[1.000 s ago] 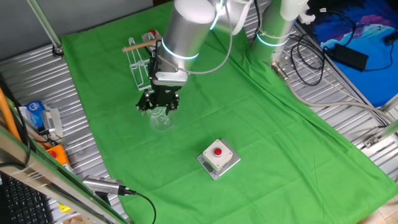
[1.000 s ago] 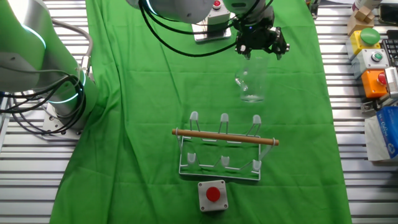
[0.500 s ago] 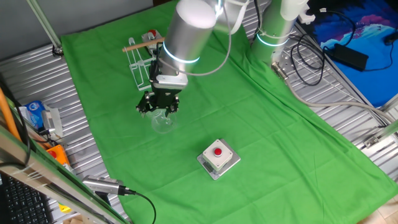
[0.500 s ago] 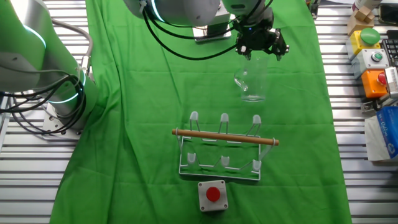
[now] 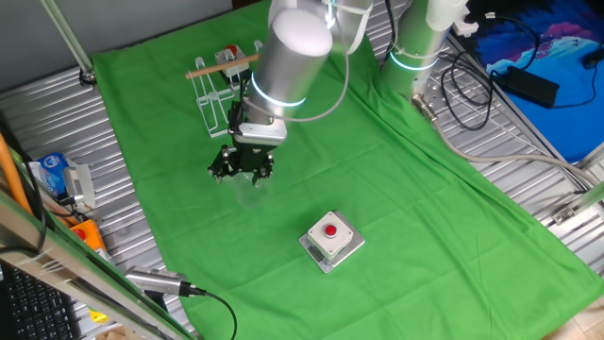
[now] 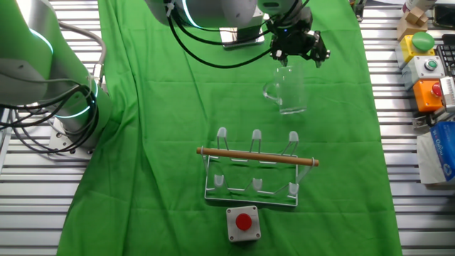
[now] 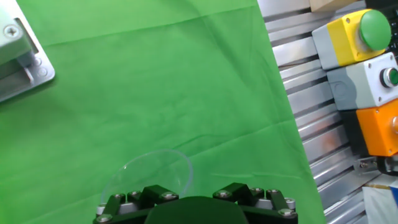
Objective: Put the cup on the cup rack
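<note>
No lettering, number or brand can be read in any view. The blue-and-white packet (image 6: pixel 435 151) at the table's right edge in the other fixed view carries print too small to make out.

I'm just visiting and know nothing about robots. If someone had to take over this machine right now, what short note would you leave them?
Gripper: right above the cup's rim; whether it is gripping cannot be told.
Cup: clear glass, upright over the green cloth, well apart from the rack.
Cup rack: white wire with a wooden dowel, standing on the cloth with nothing on it, next to a grey box with a red button.
Done: the arm has reached the cup.
Left: carry the cup to the rack and put it on.
</note>
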Motion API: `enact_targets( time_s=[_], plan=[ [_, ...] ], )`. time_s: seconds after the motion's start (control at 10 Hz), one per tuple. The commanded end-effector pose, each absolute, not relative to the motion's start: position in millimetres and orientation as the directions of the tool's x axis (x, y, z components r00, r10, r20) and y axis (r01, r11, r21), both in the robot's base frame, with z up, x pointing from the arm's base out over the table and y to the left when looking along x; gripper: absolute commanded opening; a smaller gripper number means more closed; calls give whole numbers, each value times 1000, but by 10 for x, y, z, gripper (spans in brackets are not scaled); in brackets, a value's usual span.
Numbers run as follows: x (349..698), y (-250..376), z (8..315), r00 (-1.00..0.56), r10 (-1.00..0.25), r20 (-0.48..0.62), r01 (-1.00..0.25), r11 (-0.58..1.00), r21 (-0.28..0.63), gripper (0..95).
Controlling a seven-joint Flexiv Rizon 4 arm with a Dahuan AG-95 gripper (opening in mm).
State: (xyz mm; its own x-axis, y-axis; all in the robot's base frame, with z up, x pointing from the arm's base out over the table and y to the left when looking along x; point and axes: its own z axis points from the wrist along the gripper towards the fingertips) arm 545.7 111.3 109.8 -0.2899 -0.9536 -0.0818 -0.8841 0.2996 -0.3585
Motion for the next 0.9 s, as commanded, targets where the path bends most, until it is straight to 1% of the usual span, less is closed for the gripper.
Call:
enact_targets(
  time_s=[0.1, 0.5, 0.6, 0.8, 0.9],
  plan=[
    [5461, 1110, 1060, -296, -951, -91, -879, 308, -364, 760],
    [5350, 1103, 947, -347, -931, -117, -862, 365, -352, 760],
    [5276, 1083, 896, -354, -927, -123, -859, 375, -350, 760],
    [5187, 1051, 846, -358, -926, -122, -859, 378, -345, 760],
    [5156, 1029, 836, -364, -925, -108, -867, 379, -324, 760]
  ],
)
